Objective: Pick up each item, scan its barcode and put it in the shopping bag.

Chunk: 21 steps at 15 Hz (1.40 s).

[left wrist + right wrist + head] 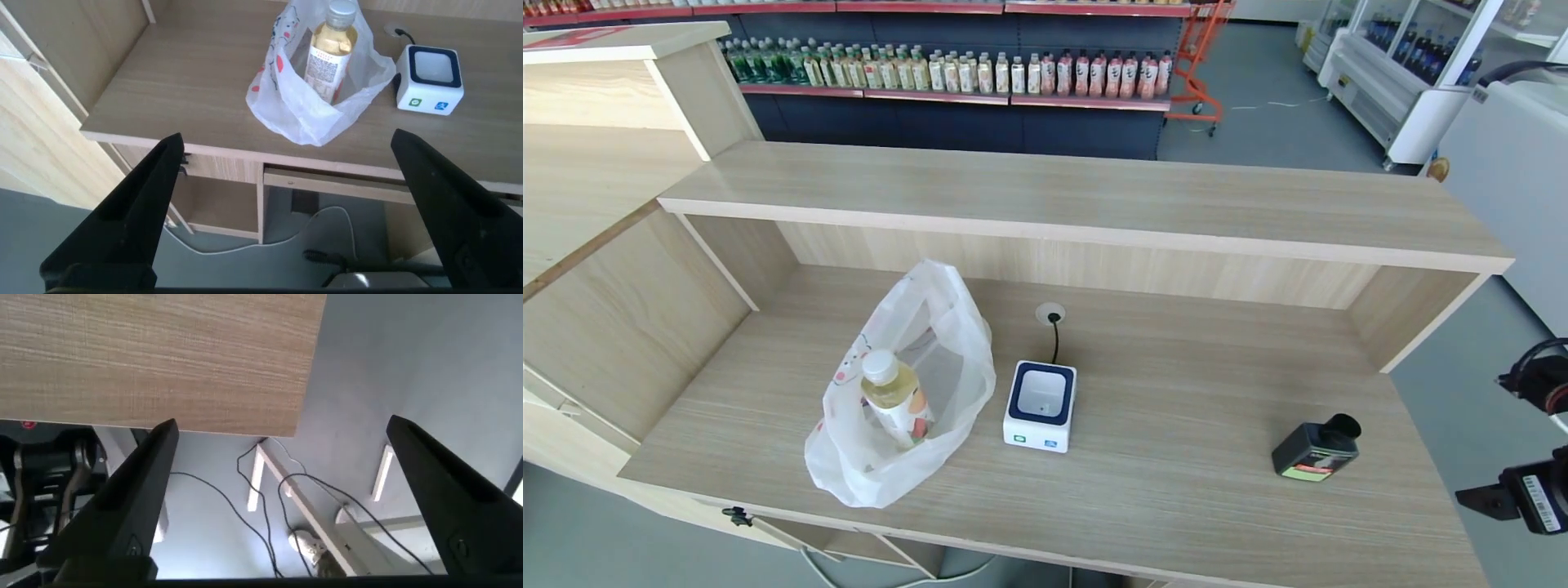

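Firstly, left gripper (286, 220): spread wide, holding nothing, hanging off the front edge of the counter (188, 73), short of the bag.
Shopping bag (956, 343): white, thin plastic, standing on the left part of the counter with its mouth gaping upward.
Inside the bag: one drink bottle (894, 400), upright, white cap, pale yellow liquid, label facing the front.
Scanner (1040, 406): white box with a dark blue rim, just beside the bag on its right, not touching it; window facing up.
Cable (1055, 339): black, running from the scanner's back into a round hole in the counter.
Dark bottle (1316, 451): standing upright near the counter's right end, well apart from the scanner, black cap pointing up, green-and-red label facing the front; outside the bag.
Right gripper (282, 510): spread wide, holding nothing, off the counter's right end.
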Available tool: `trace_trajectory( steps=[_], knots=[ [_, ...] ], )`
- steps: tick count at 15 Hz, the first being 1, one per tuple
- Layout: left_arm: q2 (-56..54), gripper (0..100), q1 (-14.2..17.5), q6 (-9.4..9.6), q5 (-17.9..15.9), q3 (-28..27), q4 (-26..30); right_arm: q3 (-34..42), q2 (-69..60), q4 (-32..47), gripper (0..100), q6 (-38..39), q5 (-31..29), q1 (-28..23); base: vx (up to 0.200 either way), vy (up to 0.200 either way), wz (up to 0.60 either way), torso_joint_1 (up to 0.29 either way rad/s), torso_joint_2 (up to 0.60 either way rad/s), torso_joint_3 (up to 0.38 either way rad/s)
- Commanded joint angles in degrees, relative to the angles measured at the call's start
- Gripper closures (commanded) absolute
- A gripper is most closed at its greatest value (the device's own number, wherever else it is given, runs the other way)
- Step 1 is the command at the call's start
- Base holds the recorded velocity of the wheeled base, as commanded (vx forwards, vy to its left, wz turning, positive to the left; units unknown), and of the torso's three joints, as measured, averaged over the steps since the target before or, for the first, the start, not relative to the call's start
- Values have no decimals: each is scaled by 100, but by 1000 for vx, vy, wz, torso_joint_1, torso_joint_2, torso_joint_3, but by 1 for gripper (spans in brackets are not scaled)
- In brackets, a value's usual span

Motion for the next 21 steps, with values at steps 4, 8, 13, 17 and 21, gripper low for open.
trace_trajectory(
  steps=[4, 8, 13, 17, 21],
  knots=[
    [-2, 0, 7, 1, -2, 1, -4, 268, 1779, -1967, 0, -1922, 376, 88, 0, 0, 0, 0, 0, 0],
    [-2, 0, 7, -8, -2, 1, -4, 268, 2473, -2248, 0, -2818, 1440, 387, 0, 0, 0, 0, 0, 0],
    [-2, 0, 7, -8, -2, 1, -4, 145, 3299, -3426, 0, -2871, 1862, 958, 0, 0, 0, 0, 0, 0],
    [-2, 0, 7, -8, -2, 1, -4, -216, 3651, -3461, 0, -2871, 2143, 1266, 0, 0, 0, 0, 0, 0],
    [-2, 0, 7, -8, -2, 1, -4, -339, 3844, -3663, 100, -2845, 2143, 1389, 0, 0, 0, 0, 0, 0]
  ],
)
